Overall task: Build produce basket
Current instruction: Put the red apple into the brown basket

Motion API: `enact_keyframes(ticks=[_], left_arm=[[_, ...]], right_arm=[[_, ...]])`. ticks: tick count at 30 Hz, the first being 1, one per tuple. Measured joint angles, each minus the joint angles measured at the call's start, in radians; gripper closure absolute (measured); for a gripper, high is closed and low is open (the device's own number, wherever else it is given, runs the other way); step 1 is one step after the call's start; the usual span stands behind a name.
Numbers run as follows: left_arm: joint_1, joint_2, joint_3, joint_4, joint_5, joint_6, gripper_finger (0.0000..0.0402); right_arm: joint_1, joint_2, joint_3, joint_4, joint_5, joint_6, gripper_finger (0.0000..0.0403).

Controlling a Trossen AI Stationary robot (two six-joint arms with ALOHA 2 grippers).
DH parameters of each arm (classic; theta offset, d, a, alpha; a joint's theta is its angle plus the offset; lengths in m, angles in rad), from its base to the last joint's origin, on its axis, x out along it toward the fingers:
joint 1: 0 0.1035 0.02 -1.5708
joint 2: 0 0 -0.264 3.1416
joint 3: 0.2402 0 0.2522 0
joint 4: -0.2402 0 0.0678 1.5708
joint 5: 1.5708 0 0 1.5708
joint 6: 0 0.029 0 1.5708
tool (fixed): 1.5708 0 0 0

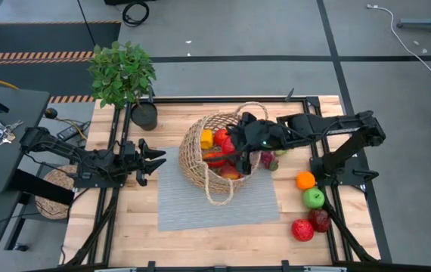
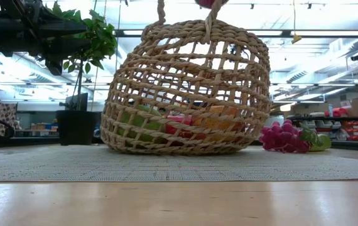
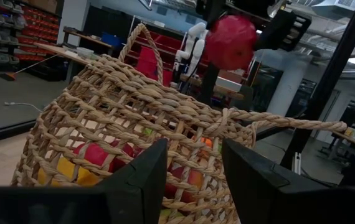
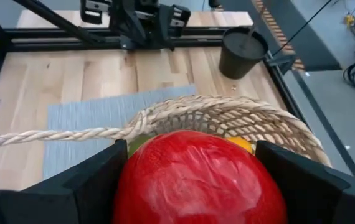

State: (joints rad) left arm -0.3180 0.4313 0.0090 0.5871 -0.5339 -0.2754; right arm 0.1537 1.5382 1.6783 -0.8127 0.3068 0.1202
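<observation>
The right hand is gripping a smooth, round red fruit across its widest part, holding it above the basket, which is sitting tilted on the grey mat at the table's middle. The glossy skin is likely slippery and firm, so gripping across the middle suits it. The woven wicker looks light and springy. The left hand is waiting released near the table's left edge, facing the basket.
</observation>
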Motion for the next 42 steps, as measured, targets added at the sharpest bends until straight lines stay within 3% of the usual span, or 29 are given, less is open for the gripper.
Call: enact_keyframes(ticks=[7, 18, 26, 30, 42], left_arm=[[0.000, 0.000, 0.000, 0.000, 0.000, 0.000, 0.0241], [0.000, 0.000, 0.000, 0.000, 0.000, 0.000, 0.0241], [0.000, 0.000, 0.000, 0.000, 0.000, 0.000, 0.0241], [0.000, 0.000, 0.000, -0.001, 0.000, 0.000, 0.0241], [0.000, 0.000, 0.000, 0.000, 0.000, 0.000, 0.0241]], right_arm=[[-0.012, 0.018, 0.000, 0.068, -0.063, -0.164, 0.0054], [0.018, 0.020, 0.000, 0.061, 0.129, -0.813, 0.0054], [0.042, 0.058, 0.000, 0.056, 0.211, -1.064, 0.0054], [0.048, 0.093, 0.000, 0.062, 0.284, -1.092, 0.0054], [0.040, 0.098, 0.000, 0.111, 0.278, -1.028, 0.0054]])
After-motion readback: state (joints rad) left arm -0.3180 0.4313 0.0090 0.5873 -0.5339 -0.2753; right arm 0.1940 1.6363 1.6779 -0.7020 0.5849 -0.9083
